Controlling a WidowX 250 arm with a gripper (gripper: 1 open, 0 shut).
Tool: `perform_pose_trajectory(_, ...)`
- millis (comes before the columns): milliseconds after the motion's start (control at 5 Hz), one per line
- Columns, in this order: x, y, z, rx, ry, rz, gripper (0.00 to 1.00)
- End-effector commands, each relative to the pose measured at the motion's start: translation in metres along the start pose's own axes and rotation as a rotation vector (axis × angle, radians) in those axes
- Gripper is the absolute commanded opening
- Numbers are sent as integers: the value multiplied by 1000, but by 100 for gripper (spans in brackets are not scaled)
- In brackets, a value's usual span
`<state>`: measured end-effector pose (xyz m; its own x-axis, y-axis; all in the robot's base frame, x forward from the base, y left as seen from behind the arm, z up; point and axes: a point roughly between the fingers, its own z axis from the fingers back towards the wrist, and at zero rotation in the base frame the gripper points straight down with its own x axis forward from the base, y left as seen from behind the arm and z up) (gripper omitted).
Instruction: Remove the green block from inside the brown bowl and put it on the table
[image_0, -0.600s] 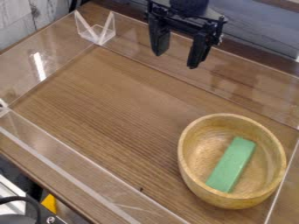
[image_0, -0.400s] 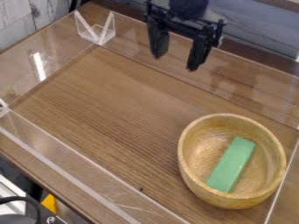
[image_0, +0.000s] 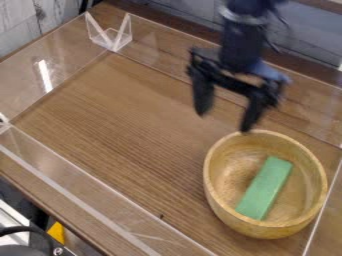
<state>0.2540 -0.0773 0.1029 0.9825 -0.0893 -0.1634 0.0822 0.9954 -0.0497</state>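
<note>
The green block (image_0: 265, 187) lies flat inside the brown bowl (image_0: 222, 195), slanted from lower left to upper right. The bowl rests on the wood-grain table (image_0: 120, 120) at the lower right. My gripper (image_0: 229, 112) hangs above the table just beyond the bowl's far rim, a little left of its middle. Its two dark fingers are spread wide with nothing between them. It does not touch the bowl or the block.
Low clear acrylic walls (image_0: 54, 75) border the table on all sides. A small clear corner piece sits at the back left, where the two walls meet. The table's near edge (image_0: 80, 215) runs diagonally at the lower left.
The gripper has swung from the back of the table down and to the right, toward the bowl. It stays open. Bowl and block have not moved.
</note>
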Motion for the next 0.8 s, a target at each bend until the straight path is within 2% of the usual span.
perform_pose_trajectory(0, -9, -49, -5, -24, -53, -60, 100)
perform_pose_trajectory(200, -18, -74, -20, -39, -81, -71, 100)
perform_pose_trajectory(400, -17, -63, -14, -41, -146, -69, 100)
perform_pose_trajectory(600, -14, -50, -9, -48, -183, -54, 100)
